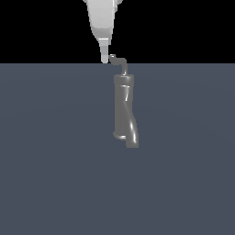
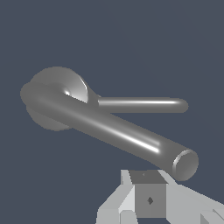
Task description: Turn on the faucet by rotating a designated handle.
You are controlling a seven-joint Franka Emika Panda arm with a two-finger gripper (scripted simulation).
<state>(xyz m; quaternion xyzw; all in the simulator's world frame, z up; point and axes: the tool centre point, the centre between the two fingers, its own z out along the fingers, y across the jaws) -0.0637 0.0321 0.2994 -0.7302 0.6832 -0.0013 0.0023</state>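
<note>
One faucet lying on its side, spout toward the exterior camera

The hand (image 2: 148, 199) is cut off by the wrist view's edge.

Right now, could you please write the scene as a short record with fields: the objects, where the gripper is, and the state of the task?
faucet: grey metal faucet lying on the dark floor, spout end toward the exterior camera
handle: thin bent rod at the far end of the faucet
gripper: gripper beside the handle tip, on the exterior view's left; contact cannot be told
gripper state: cannot tell if open or shut
task state: handle not gripped, as far as visible
</note>
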